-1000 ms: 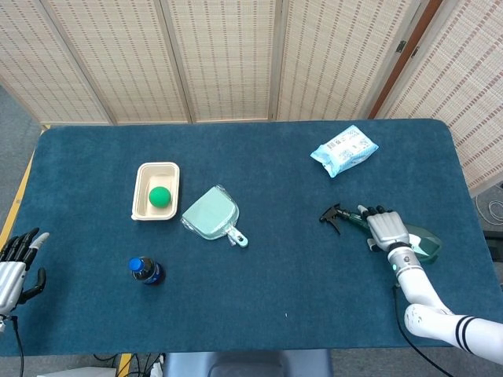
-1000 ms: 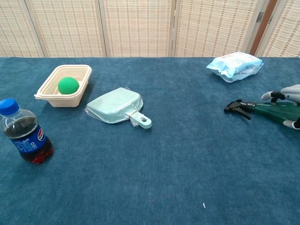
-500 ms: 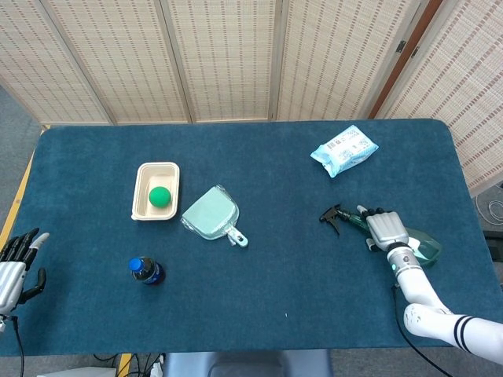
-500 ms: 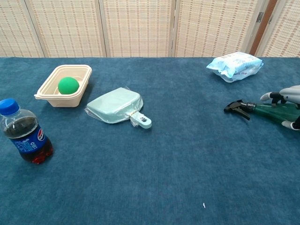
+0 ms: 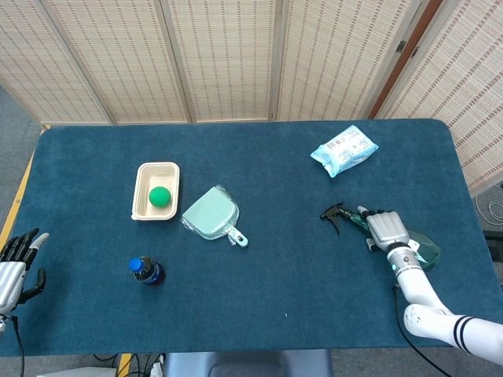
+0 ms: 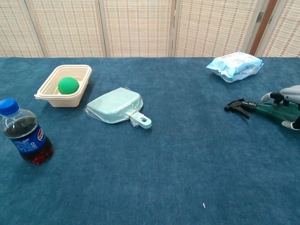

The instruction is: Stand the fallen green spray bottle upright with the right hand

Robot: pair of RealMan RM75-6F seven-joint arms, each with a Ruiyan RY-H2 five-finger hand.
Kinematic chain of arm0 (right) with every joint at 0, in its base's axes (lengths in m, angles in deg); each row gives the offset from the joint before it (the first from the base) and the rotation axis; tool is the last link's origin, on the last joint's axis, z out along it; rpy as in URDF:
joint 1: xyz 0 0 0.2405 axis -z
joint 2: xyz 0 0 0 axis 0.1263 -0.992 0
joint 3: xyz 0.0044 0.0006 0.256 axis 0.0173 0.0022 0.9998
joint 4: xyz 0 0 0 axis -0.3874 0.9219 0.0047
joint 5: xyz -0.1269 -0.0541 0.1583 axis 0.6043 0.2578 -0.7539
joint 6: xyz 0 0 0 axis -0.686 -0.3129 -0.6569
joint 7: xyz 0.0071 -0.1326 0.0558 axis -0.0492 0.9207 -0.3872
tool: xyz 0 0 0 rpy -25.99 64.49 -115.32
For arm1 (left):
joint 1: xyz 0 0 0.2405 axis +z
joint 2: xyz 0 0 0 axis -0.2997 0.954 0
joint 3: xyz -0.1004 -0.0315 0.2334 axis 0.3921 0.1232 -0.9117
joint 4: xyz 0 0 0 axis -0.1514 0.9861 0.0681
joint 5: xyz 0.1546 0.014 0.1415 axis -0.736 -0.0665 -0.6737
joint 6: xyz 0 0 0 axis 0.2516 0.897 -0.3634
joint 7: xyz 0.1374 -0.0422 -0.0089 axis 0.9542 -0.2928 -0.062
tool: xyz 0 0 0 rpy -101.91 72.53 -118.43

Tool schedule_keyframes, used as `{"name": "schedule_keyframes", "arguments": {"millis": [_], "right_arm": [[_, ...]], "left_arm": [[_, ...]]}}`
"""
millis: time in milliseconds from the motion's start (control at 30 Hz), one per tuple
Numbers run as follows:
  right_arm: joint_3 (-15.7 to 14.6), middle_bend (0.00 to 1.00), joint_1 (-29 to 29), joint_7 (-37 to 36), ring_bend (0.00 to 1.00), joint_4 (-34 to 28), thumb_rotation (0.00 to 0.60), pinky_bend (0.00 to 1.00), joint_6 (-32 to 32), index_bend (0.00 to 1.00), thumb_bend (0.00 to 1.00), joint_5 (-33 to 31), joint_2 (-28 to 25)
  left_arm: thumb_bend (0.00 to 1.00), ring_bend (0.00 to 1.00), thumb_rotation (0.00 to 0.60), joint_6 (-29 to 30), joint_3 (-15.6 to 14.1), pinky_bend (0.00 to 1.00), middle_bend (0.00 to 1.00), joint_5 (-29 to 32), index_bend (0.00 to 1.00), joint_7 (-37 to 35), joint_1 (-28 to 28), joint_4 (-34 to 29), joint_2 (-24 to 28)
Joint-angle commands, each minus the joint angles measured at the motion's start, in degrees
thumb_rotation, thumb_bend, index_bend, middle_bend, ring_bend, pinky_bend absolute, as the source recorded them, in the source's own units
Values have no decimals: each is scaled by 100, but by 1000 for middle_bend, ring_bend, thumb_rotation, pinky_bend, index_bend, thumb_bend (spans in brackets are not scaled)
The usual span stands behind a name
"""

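Note:
The green spray bottle point(image 5: 424, 246) lies on its side at the right of the blue table, its black nozzle point(image 5: 335, 214) pointing left. My right hand point(image 5: 387, 230) lies over the bottle's body and grips it. In the chest view the bottle point(image 6: 269, 111) shows at the right edge, with the fingers point(image 6: 273, 96) above it and the thumb below. The nozzle point(image 6: 237, 106) sits slightly raised off the cloth. My left hand point(image 5: 19, 262) hangs open over the table's left end, holding nothing.
A packet of wipes point(image 5: 343, 149) lies behind the bottle. Left of centre are a cream tray point(image 5: 143, 182) holding a green ball point(image 5: 160, 196), a pale green dustpan point(image 5: 211, 214) and an upright cola bottle point(image 5: 146, 270).
The bottle's nozzle has crept slightly up and to the right under my right hand. The left hand has not moved.

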Motion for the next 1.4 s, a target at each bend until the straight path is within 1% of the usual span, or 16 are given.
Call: {"name": "schedule_keyframes", "arguments": {"millis": [33,200,367,900,1067,1400], "right_arm": [[3,307,-3,-4,246,21,600,384,9,141,357,10,20],[12,319,1,-42,270,87,600,406,24,151,363,57,64],[26,322,11,-73,274,94,600,408,2,152,366,128,68],[110,324,163,-265,275,-227,600,408,-310,153,368,465,-142],[184,324,283,-529,275,-475,600,408,-521,153,368,761,-253],[276,324,643,-1094,275,-1111,600,408,-1166,153,368,1560,-572]], "left_arm": [[612,0,600,-3,0,0,0,4,63,-2,2,6,-2],[613,0,600,-16,-2,0,0,18,63,-12,8,26,-13],[612,0,600,-14,3,0,0,17,63,-7,6,21,-11],[613,0,600,-59,14,0,0,19,63,174,-33,-151,37],[612,0,600,-72,28,0,0,30,63,301,-54,-288,85],[612,0,600,-107,32,0,0,-4,63,616,-121,-620,192]]}}
